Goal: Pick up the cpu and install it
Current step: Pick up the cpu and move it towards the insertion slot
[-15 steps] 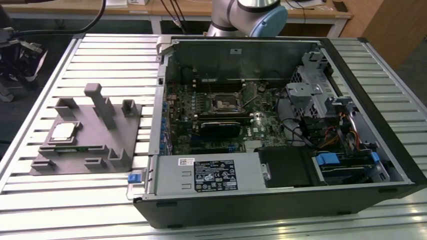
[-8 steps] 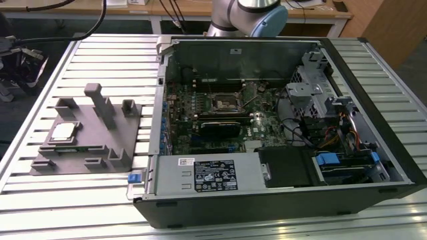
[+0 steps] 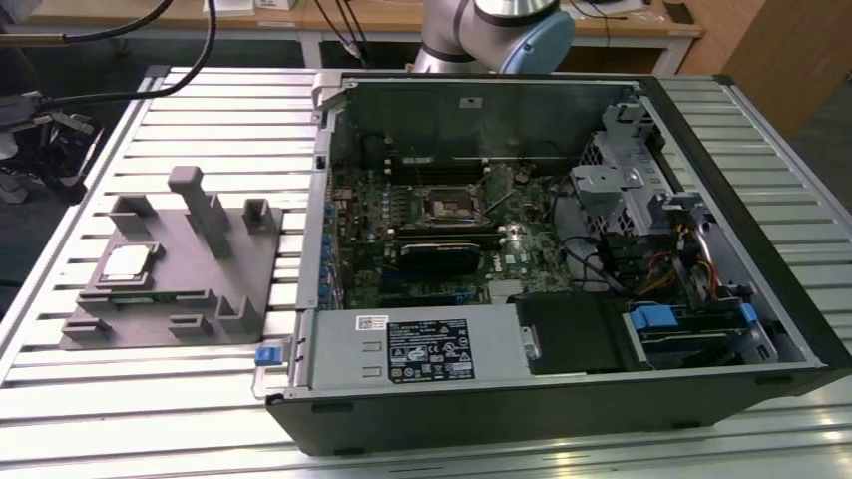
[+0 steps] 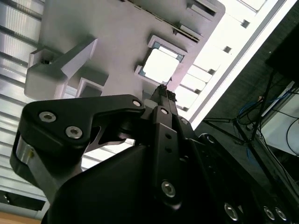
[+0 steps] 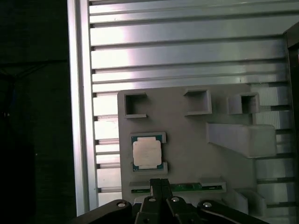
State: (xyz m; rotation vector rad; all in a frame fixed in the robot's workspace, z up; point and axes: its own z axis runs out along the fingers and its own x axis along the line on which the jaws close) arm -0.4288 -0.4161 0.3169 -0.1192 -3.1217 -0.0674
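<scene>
We see the gripper (image 5: 161,182) with its two black fingers pressed together at the tips and nothing held between them; in the second wrist view the same closed tips (image 4: 163,89) hang in the air above the grey fixture (image 4: 117,42), apart from it. The cpu (image 5: 147,153) is the nearest thing to the tips in the second wrist view. It lies flat with its silver top up in a shallow square pocket of the fixture (image 5: 187,140), and its greenish rim shows around the metal (image 4: 161,65). Just beside that pocket, a narrow green strip (image 5: 187,187) sits in a slot of the fixture. Raised grey blocks and open square sockets stand further across the fixture. In the exterior view the fixture (image 3: 187,289) rests on the slatted metal table (image 3: 200,100) at the exterior view's left, with the cpu (image 3: 127,263) towards its left edge. Close beside it, at the exterior view's right, an open computer case (image 3: 745,200) lies on its side, its motherboard (image 3: 399,249) exposed and the black socket (image 3: 450,207) near the middle of the board. The arm (image 3: 493,25) rises at the far side of the table, behind the case.
</scene>
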